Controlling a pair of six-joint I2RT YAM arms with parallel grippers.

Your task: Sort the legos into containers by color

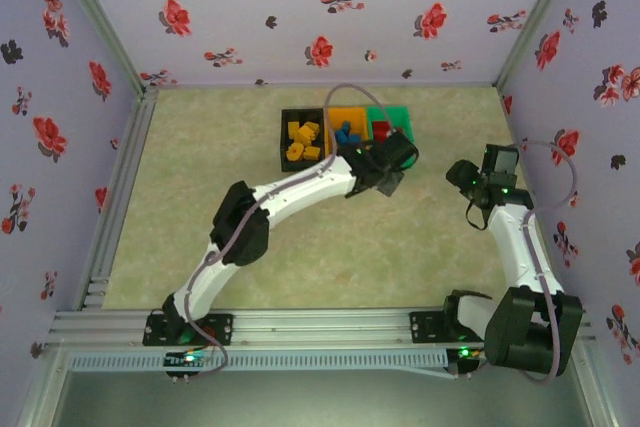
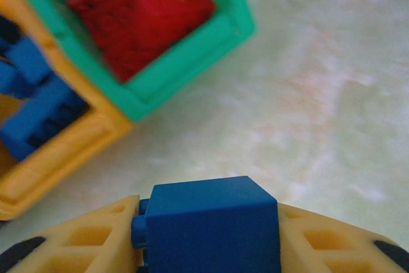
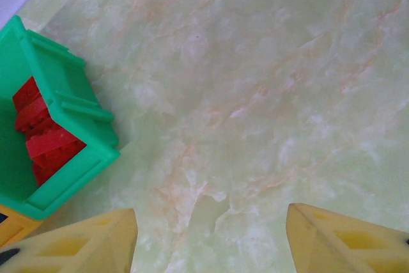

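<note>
Left hand (image 2: 208,242) has a blue brick (image 2: 214,222) pinched tight between its two yellow fingers (image 2: 77,241), closed right up against the brick's sides. From the left wrist it hangs over the pale marbled surface (image 2: 319,94), just in front of the bins. The green bin (image 2: 192,75) sits straight ahead, piled with red bricks (image 2: 147,17). Touching its side is the orange bin (image 2: 64,158), with blue bricks (image 2: 38,113) inside.

From above, three bins stand in a row at the far side. The black bin (image 1: 287,137) is on the left and holds yellow bricks (image 1: 303,140).

Right hand (image 3: 211,222) is spread wide with nothing between its fingers. It sits over bare surface, with the green bin off to its left.
</note>
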